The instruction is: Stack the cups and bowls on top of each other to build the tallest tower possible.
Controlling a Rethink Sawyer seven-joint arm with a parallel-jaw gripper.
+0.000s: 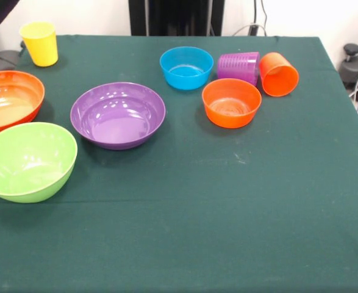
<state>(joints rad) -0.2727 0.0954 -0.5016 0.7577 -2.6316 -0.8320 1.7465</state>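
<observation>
A yellow cup (pixel 39 43) stands upright at the far left of the green table (pixel 227 201). A ribbed purple cup (pixel 238 66) and an orange cup (pixel 279 74) lie on their sides at the far right. A small blue bowl (pixel 186 68) and a small orange bowl (pixel 231 102) sit next to them. A large purple bowl (pixel 118 115) sits mid-left, a large orange bowl (pixel 8 101) at the left edge, and a lime green bowl (pixel 27 161) in front of it. All bowls sit open side up. The pink bowl and the second green bowl are out of view. The gripper does not show.
The robot's black pedestal (pixel 175 17) stands at the table's far side. Cables and a black object (pixel 357 67) lie beyond the right table edge.
</observation>
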